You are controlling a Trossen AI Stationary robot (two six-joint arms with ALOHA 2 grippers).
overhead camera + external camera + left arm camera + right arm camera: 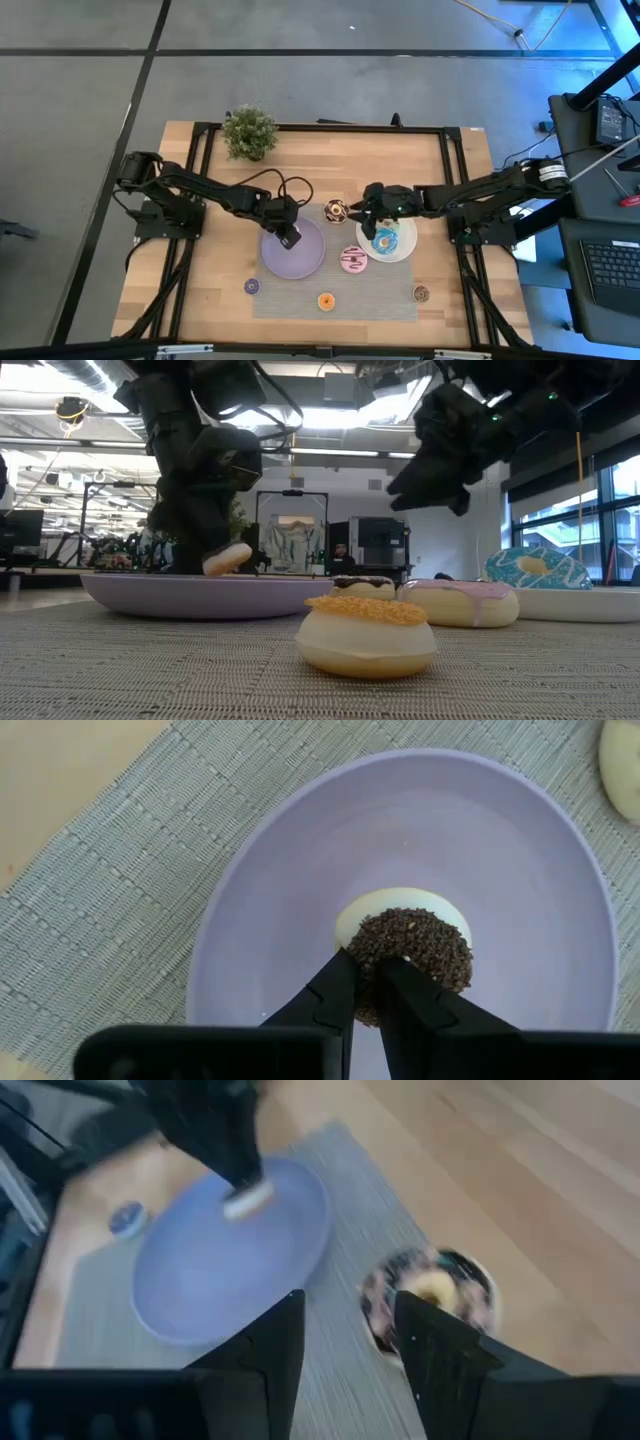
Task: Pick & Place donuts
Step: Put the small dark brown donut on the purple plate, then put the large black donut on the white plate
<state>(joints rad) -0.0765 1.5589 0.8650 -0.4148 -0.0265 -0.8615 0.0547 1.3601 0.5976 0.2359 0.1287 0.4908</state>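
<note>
My left gripper (291, 238) hovers over the lilac plate (300, 262) and is shut on a small cream donut with a brown crumb top (418, 942). My right gripper (360, 213) is open and raised in the air beside the chocolate-iced donut (336, 210), which lies flat on the edge of the grey mat; the wrist view shows that donut (430, 1302) just beyond the open fingers. A blue donut (384, 240) lies on the white plate (405, 250). A pink donut (352, 260) and an orange mini (326, 301) rest on the grey mat, a purple mini (252, 287) and a brown mini (421, 293) on the wood beside it. My left gripper pinches the crumb-topped donut between its two fingers at the rim nearest the wrist (372, 960), coming from above and slanting down. The donut (227, 558) hangs tilted at the fingertips, above the lilac plate's floor (520, 900).
A potted plant (249, 131) stands at the table's far left. The grey mat (380, 295) covers the near middle of the table. Bare wood (215, 270) lies to the left of the mat. Black frame rails (462, 200) run along the table's sides.
</note>
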